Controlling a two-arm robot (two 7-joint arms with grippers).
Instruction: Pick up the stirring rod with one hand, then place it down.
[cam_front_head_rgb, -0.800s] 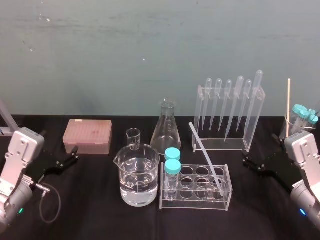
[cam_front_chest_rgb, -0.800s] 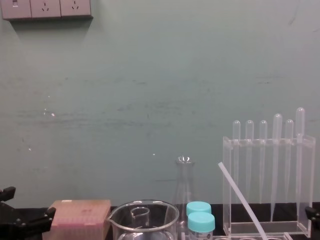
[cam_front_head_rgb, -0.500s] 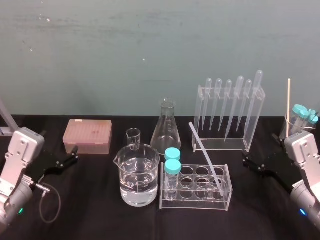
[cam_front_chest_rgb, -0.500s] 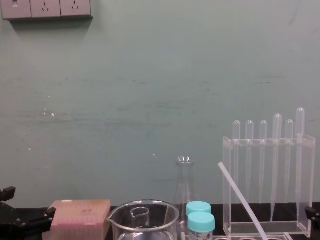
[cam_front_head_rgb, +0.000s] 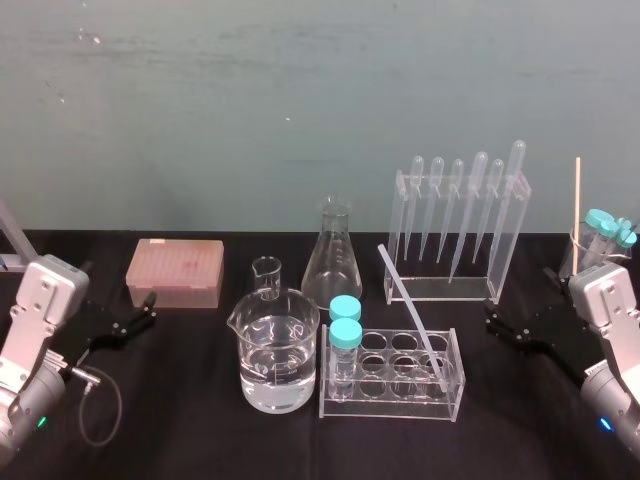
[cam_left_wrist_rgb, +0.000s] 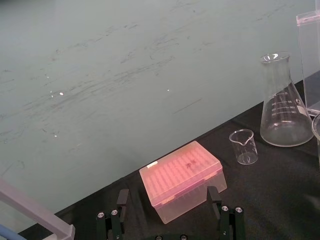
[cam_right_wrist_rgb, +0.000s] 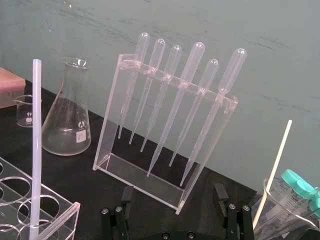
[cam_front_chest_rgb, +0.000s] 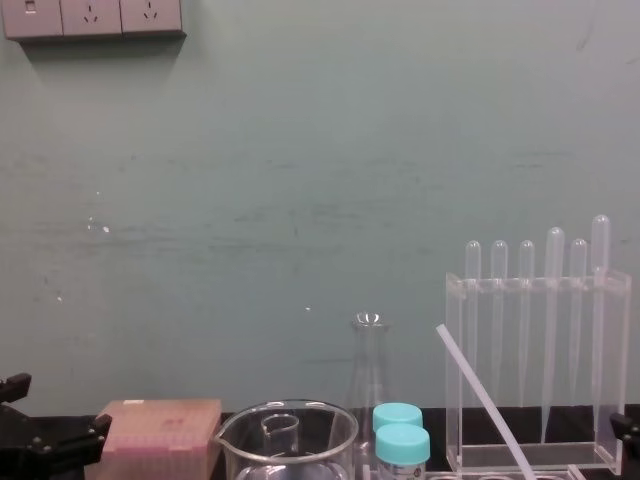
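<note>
A stirring rod (cam_front_head_rgb: 410, 312) stands propped in a clear tube rack (cam_front_head_rgb: 333, 398) at the middle of the black bench (cam_front_head_rgb: 180, 420). Its lower end is down in a hole near the rack's right end and its blunt top leans off to the left, clear of both arms. Two teal-capped tubes (cam_front_head_rgb: 345, 322) stand upright in the rack's left end.

The left gripper (cam_front_head_rgb: 150, 308) hangs low at the bench's left side, well apart from the rod. Its black fingers are spread and empty, pointed toward a pink tip box (cam_front_head_rgb: 175, 270) just ahead of it. The right gripper (cam_front_head_rgb: 492, 320) sits just as low on the far right, its fingers likewise parted and holding nothing. It is aimed toward the tall acrylic stand (cam_front_head_rgb: 400, 195) that carries a row of bulb-topped pipettes (cam_front_head_rgb: 478, 205) behind the rack.

Between the arms stand more glassware — a large beaker (cam_front_head_rgb: 278, 352) part-filled with clear liquid just left of the rack, a small beaker (cam_front_head_rgb: 266, 275) behind it, and a conical flask (cam_front_head_rgb: 333, 262) toward the wall.
</note>
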